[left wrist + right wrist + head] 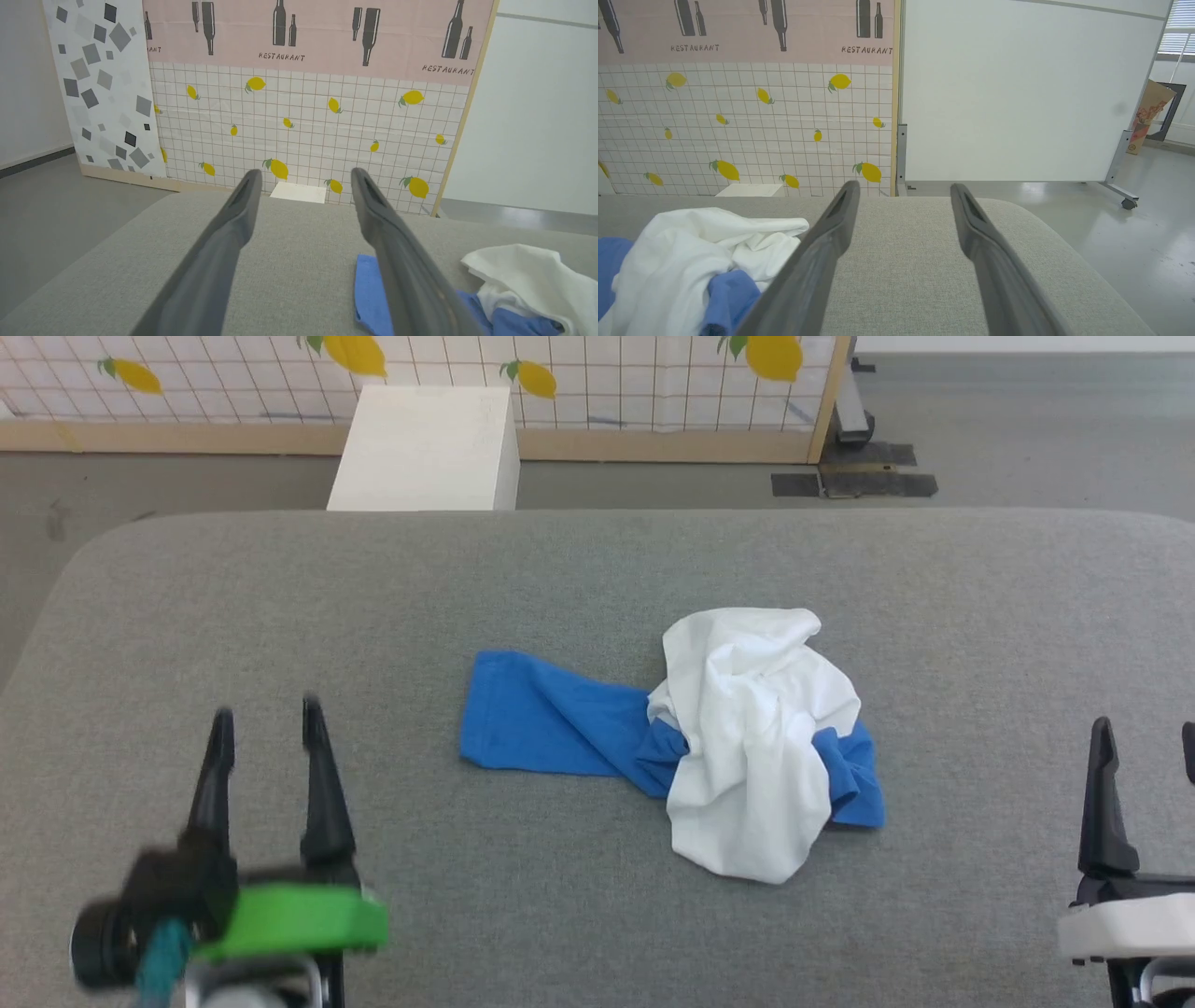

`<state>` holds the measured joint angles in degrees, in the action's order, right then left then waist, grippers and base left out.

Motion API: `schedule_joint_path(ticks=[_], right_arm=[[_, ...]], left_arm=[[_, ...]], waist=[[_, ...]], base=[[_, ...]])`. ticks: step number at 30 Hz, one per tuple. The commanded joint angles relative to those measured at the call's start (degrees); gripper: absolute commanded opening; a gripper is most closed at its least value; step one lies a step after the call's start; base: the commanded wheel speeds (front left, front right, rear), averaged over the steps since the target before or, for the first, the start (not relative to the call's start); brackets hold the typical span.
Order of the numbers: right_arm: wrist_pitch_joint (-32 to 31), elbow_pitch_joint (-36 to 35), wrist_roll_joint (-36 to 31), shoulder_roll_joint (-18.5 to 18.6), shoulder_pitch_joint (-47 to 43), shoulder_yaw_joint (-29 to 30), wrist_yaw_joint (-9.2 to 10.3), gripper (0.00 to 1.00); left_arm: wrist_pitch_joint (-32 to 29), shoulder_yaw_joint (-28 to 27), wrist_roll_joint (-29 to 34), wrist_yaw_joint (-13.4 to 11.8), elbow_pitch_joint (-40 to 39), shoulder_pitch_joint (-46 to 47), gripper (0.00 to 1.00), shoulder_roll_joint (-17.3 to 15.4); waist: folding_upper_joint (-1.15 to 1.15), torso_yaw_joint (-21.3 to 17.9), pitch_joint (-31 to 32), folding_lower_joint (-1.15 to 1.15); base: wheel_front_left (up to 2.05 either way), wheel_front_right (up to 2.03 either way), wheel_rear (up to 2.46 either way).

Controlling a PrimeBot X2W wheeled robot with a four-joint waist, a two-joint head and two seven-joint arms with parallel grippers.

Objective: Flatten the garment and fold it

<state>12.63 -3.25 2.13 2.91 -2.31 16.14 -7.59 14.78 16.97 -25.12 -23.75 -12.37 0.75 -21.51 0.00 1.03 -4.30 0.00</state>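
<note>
Head, left wrist and right wrist views of a garment-folding task, before any flattening.

**Tabletop** (pixel 597 569): grey fabric-covered surface with rounded far corners. Beyond its far edge stand a white box (pixel 425 439) and a lemon-printed screen (pixel 607 383).

**Garment** (pixel 747 737): lies crumpled near the middle of the tabletop, somewhat toward the right edge and well apart from every edge.
- The white body is bunched in a heap on the right.
- A flatter blue part stretches out from it toward the left edge, and a little more blue shows under the heap's right side.
- The long axis runs roughly parallel to the near edge, with the blue end pointing left and slightly toward the far edge.
- Collar and hem cannot be told apart in the folds.

**Handling (judged):** the cloth looks thin, light and limp. It should drape when lifted and may drag a little on the fabric cover. The squared-off blue end offers the clearest hold. A second hold on a free edge of the white heap would let the two be drawn apart along the long axis.

**Left gripper** (pixel 266 709): near the near-left corner, blurred, fingers spread and holding nothing, well apart from the garment.

**Right gripper** (pixel 1146 726): at the right edge near the near side, fingers likewise spread and holding nothing.
</note>
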Motion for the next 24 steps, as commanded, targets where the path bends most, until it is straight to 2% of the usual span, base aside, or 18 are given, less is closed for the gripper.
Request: schedule_joint_path(ticks=[1, 4, 7, 14, 19, 24], right_arm=[[-0.04, -0.25, 0.55, -0.03, -0.8, -0.15, 0.1, 1.0], [-0.24, -0.15, 0.63, -0.03, -1.64, -0.06, 0.1, 1.0], [-0.64, 0.1, 0.97, -0.03, -2.38, -0.27, 0.1, 1.0], [-4.56, -1.32, 2.11, -0.03, -0.9, -2.79, 0.1, 1.0], [-14.22, -3.92, 3.92, 1.73, 2.05, -7.27, 0.1, 1.0], [-26.96, -3.84, 10.62, 8.12, 4.5, -11.07, 0.1, 1.0]], left_arm=[[0.2, -0.63, 2.56, 0.11, -1.48, -3.05, 1.0, 0.77], [0.2, -2.63, 5.32, 1.48, -2.61, -7.45, 1.0, 2.7], [0.21, -3.06, 7.93, 4.09, -1.52, -9.81, 1.0, 4.29], [0.21, -4.43, 10.86, 9.08, 0.15, -9.51, 1.0, 9.64], [0.21, -5.86, 12.41, 11.98, 1.08, -8.25, 1.0, 12.18], [0.21, -7.51, 13.55, 14.46, 1.83, -6.91, 1.0, 14.65]], waist=[[0.0, 0.0, 0.23, 0.0], [0.0, 0.38, 0.53, 0.0], [0.0, 1.13, 0.91, 0.0], [0.0, 3.12, 0.1, 0.0], [0.0, 4.54, -2.41, 0.0], [0.0, 6.48, -5.39, 0.0]], base=[[0.0, 0.0, 0.0], [0.0, 0.0, 0.0], [0.0, 0.0, 0.0], [0.0, 0.0, 0.0], [0.0, 0.0, 0.0], [0.0, 0.0, 0.0]])
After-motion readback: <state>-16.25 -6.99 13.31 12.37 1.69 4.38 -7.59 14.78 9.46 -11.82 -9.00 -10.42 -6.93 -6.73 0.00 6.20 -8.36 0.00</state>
